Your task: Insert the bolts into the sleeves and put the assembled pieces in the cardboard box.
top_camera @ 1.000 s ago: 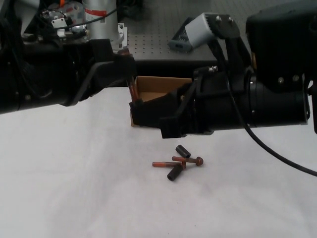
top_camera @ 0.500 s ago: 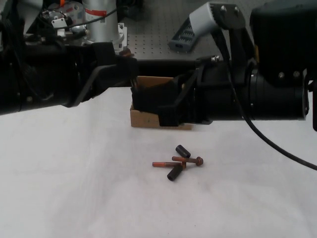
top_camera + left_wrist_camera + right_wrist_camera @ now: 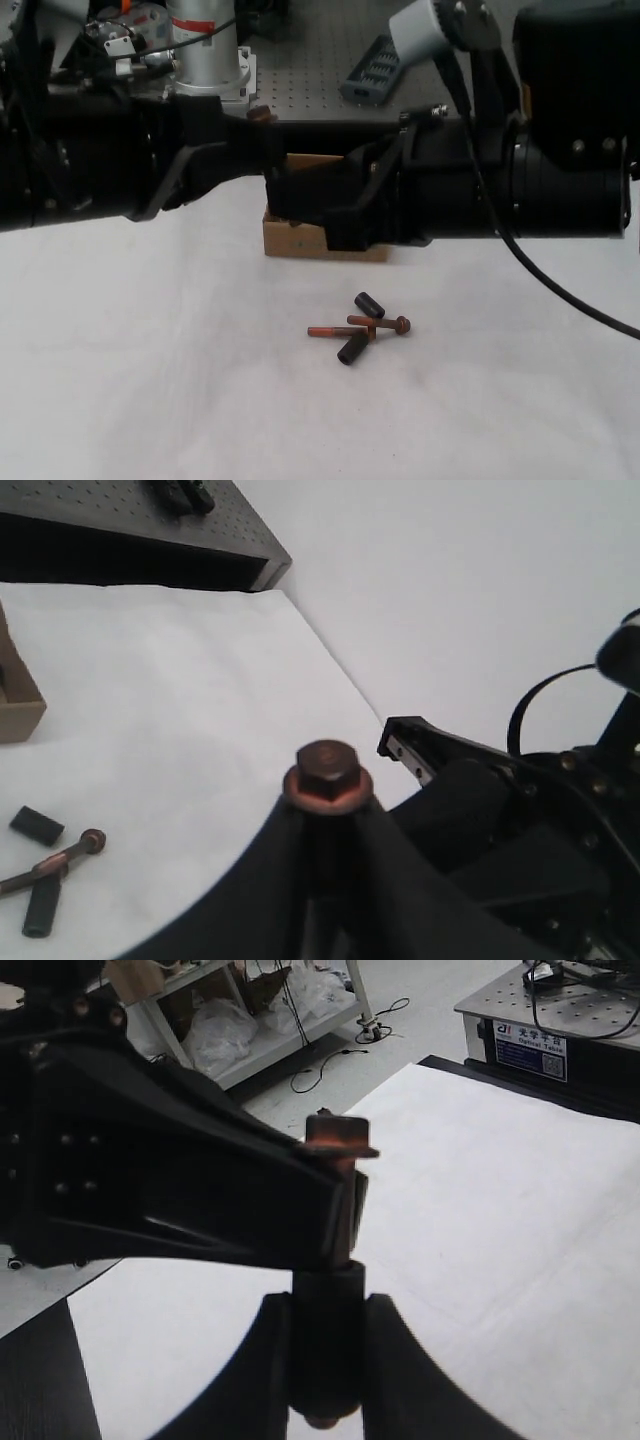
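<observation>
Risks first. Left gripper [image 3: 328,818] pinches a bolt [image 3: 328,772] just under its head. Right gripper [image 3: 327,1305] clamps a sleeve [image 3: 326,1355] btwn its fingers. In the right wrist view the shank meets the sleeve's mouth; depth of entry can't be told. The two meet at the high view's centre, above the box [image 3: 300,240].

Prob. failure: shank & bore off-axis, so the bolt cocks or jams. Pushing on then could twist it in the narrow pinch, or slide the sleeve through the pads. If either lets go early, the part may drop into the box or beside it; the arms hide the opening from above, so aim is hard to judge.

Loose bolts [image 3: 385,323] lie crossed on the cloth [image 3: 150,390] at lower centre, w/ loose sleeves [image 3: 369,304] close against them. All are cylinders and prob. roll if nudged.

Materials:
- Bolt: coppery-brown metal, hex head w/ round flange, dull sheen.
- Sleeve: short matte black tube, looks like plastic or rubber.
- Box: plain brown cardboard.
- Cloth: white, matte, soft-looking.
</observation>
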Tool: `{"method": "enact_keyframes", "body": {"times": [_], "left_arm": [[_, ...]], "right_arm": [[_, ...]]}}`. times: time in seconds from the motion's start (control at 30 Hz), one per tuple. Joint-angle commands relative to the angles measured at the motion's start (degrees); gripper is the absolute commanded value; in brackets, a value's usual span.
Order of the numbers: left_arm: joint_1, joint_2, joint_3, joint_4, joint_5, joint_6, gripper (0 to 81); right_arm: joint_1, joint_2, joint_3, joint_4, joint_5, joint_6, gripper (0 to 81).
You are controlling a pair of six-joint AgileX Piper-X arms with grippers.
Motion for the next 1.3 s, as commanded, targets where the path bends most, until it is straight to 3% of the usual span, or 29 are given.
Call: {"method": "enact_keyframes", "body": {"times": [0.0, 0.13, 0.23, 0.53, 0.8, 1.07, 1.27], "left_arm": [[0.2, -0.6, 0.0, 1.1, 4.9, 4.1, 22.9], [1.8, -0.6, 0.0, 1.1, 7.2, 4.4, 41.0], [2.4, -0.6, 0.0, 1.1, 9.4, 4.4, 46.9], [3.7, -1.0, 0.0, 1.1, 9.4, 5.2, 46.5], [13.2, -7.1, 0.0, 11.2, 8.5, 6.2, 46.5], [22.2, -16.6, 0.0, 26.8, 4.0, 12.7, 46.5], [25.4, -22.1, 0.0, 32.7, 3.5, 13.0, 46.5]], "right_arm": [[-1.3, -0.8, -0.7, -1.4, 1.1, -0.2, 2.8], [-1.7, -1.4, -0.7, -1.2, 0.5, -0.2, 2.8], [-1.7, -1.3, -0.7, -1.0, 0.3, -0.2, 2.8], [-2.8, -1.3, -0.7, -1.0, 0.8, -1.0, 2.8], [-10.2, 5.3, -4.0, -1.0, 0.4, -1.9, 2.8], [-15.8, 25.7, -22.3, 5.7, 0.3, 0.3, 2.8], [-17.3, 42.8, -41.5, 12.6, 0.3, 0.3, 2.8]]}}
